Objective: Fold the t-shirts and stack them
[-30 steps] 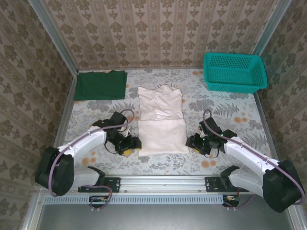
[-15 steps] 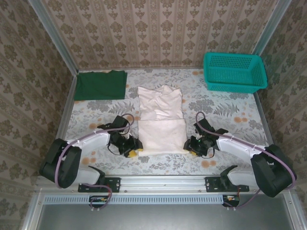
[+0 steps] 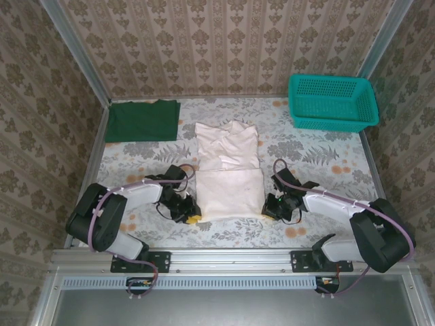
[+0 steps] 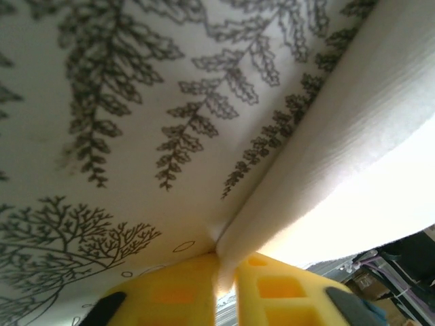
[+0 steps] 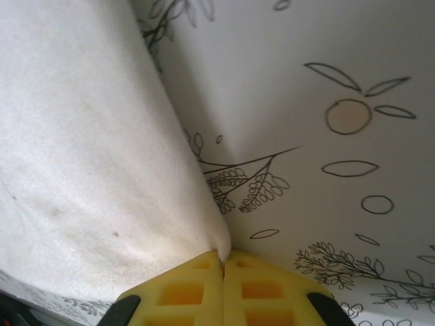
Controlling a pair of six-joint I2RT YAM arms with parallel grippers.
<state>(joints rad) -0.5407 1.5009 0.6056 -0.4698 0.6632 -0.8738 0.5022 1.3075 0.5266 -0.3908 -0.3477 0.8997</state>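
Observation:
The off-white t-shirt lies partly folded in the middle of the table, collar end toward the back. My left gripper is at its near left corner, yellow pads shut on the cloth edge. My right gripper is at the near right corner. Its pads are pressed together with the shirt's corner pinched between them. Both arms lie low along the table. The dark green t-shirt rests folded flat at the back left.
A teal mesh basket stands at the back right corner. Wallpapered walls close in the table on three sides. A metal rail runs along the near edge between the arm bases. The floral tablecloth is bare right of the shirt.
Both grippers slid inward to the off-white shirt's near corners and went from open to shut on the cloth. The shirts themselves have not moved.

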